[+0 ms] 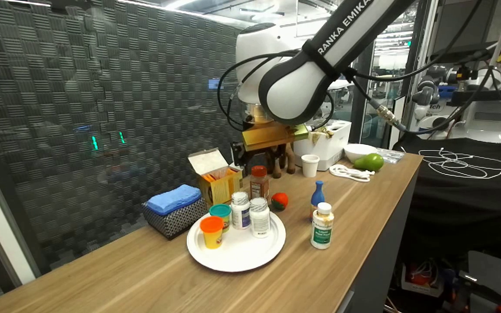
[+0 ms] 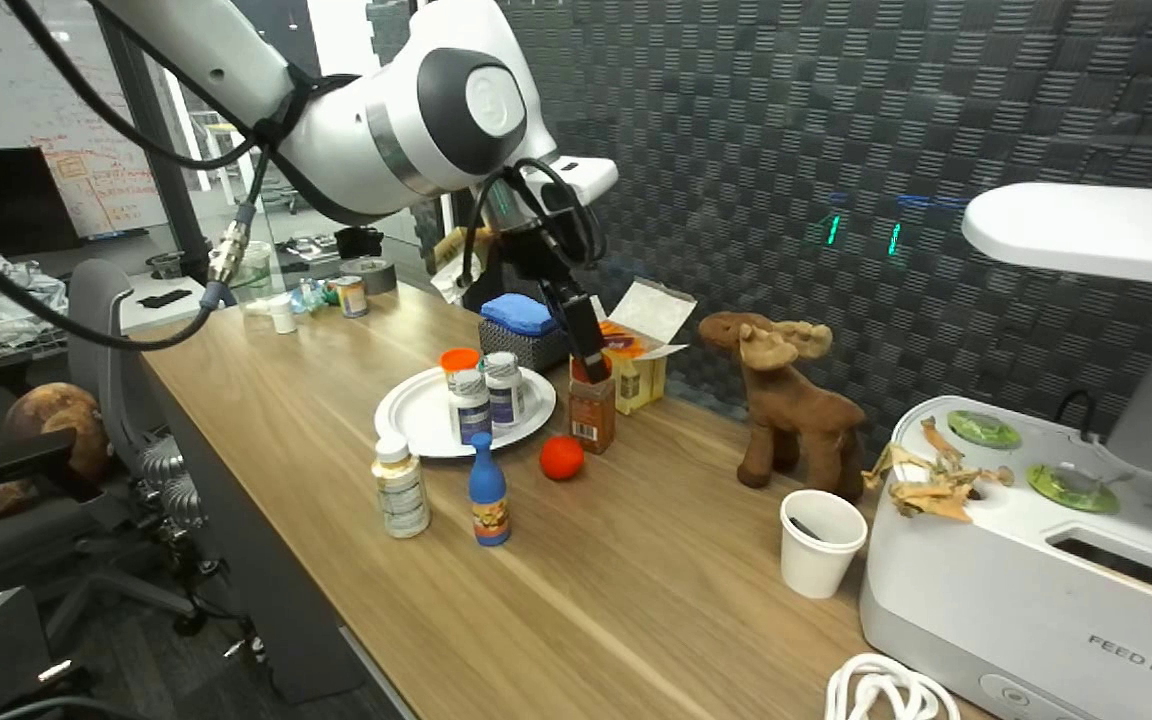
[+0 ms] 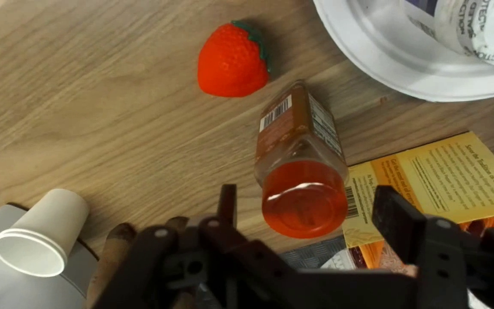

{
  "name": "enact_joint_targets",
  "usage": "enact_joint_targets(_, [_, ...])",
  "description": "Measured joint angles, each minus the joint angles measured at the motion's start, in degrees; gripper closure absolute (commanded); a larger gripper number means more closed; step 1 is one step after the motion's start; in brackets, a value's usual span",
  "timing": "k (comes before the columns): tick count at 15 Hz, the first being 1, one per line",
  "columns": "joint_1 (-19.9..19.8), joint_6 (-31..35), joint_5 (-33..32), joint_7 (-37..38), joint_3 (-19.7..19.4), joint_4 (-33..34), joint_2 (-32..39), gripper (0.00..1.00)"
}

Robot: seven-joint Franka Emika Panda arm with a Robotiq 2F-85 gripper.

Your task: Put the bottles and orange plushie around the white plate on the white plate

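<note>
The white plate (image 1: 244, 263) holds two white bottles (image 1: 260, 219) and two small tubs, one orange-lidded (image 1: 212, 237), one teal-lidded (image 1: 221, 213). A red-capped spice bottle (image 3: 300, 141) stands upright beside the plate. A red-orange strawberry-shaped toy (image 3: 232, 62) lies on the table near it. A blue bottle (image 2: 488, 500) and a white bottle with a green label (image 1: 322, 230) stand off the plate. My gripper (image 3: 307, 195) is open above the spice bottle, its fingers on either side of the red cap and apart from it in the wrist view. In an exterior view (image 2: 591, 370) a finger overlaps the cap.
An open yellow tea box (image 1: 222, 184) stands close beside the spice bottle. A dark basket with a blue cloth (image 1: 174, 206), a brown moose plushie (image 2: 801, 410), a paper cup (image 2: 819, 545), a white planter (image 2: 986, 580) and a white cable (image 1: 350, 172) are also on the table.
</note>
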Motion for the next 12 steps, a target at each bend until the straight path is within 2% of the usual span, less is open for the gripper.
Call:
enact_joint_targets(1, [0.0, -0.4, 1.2, -0.7, -0.1, 0.2, 0.3, 0.58])
enact_joint_targets(4, [0.3, -1.8, 3.3, -1.8, -0.2, 0.7, 1.0, 0.77])
enact_joint_targets(7, [1.3, -4.0, 3.8, -1.8, -0.6, 1.4, 1.0, 0.77])
enact_joint_targets(12, [5.5, -9.7, 1.6, -0.4, -2.2, 1.9, -0.4, 0.77])
